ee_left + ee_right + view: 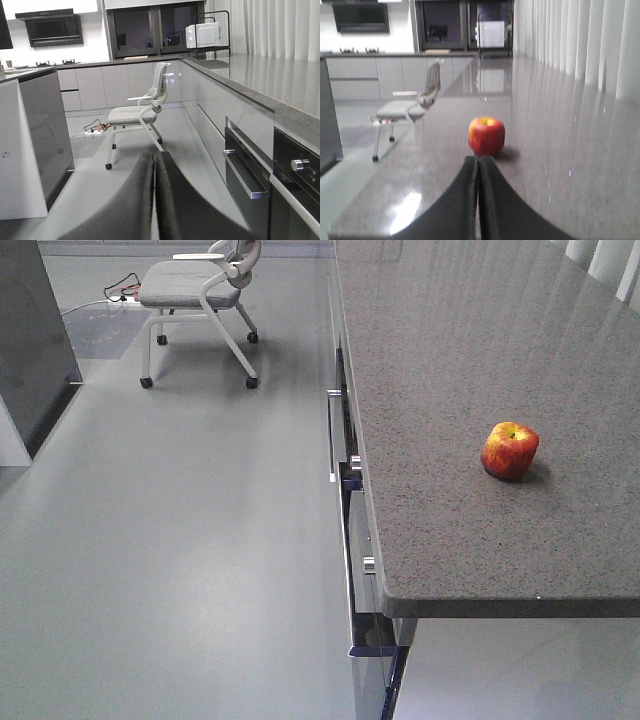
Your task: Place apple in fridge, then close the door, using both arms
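A small round red apple with yellow-orange patches sits upright, dimple up, on the grey speckled stone bench. It is near the bench's front end and closer to the edge over the floor than to its right side. In the right wrist view the apple lies just beyond the tips of the right tool. That tool's two dark fingers are pressed together with nothing between them, and they are clear of the fruit. The left tool is also pressed together and empty. It points across the grey floor toward a light grey chair on castors. A white power strip with cables lies on the floor just behind the chair. Along the side of the bench run pale drawer fronts, a dark oven front with a silver knob and a long bar handle. A low grey-and-white counter unit stands on the left of the floor, well apart from the bench. At the far end of the bench a white microwave sits in a black rack. Pale vertical curtains hang along the bench's right side.
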`<state>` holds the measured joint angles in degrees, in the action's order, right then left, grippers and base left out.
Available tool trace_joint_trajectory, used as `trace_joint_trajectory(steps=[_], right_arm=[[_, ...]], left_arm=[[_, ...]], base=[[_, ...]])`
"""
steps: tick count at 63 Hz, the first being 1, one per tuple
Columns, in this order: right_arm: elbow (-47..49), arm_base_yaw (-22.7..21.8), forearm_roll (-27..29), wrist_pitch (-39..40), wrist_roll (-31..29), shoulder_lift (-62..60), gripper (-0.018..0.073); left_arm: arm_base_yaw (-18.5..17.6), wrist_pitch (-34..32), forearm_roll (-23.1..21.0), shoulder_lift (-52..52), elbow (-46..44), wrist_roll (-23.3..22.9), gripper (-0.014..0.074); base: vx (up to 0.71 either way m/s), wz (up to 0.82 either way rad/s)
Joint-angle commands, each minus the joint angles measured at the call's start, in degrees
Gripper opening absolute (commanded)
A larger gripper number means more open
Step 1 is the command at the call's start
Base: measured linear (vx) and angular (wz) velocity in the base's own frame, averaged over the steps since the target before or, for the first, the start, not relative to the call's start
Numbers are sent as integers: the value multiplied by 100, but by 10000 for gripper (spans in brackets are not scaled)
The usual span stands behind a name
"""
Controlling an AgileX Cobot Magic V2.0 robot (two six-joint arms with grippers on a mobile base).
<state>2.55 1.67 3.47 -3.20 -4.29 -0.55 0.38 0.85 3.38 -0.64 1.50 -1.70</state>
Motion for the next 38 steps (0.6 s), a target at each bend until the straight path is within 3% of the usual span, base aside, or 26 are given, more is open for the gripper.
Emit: trace_joint_trajectory(steps=[1,23,38], right_arm=[[715,-35,-4,277,-42,322,-3],[2915,-35,-129,-992,-57,2397,-3],[3774,-35,-126,-1537,-57,3872,-3]], left_arm=[[-40,-391,-54,-89,120,-13,-6],[-40,-391,-54,-89,120,-13,-6],[-40,-391,-54,-89,120,-13,-6]], base=[[0,0],[0,0],[0,0]])
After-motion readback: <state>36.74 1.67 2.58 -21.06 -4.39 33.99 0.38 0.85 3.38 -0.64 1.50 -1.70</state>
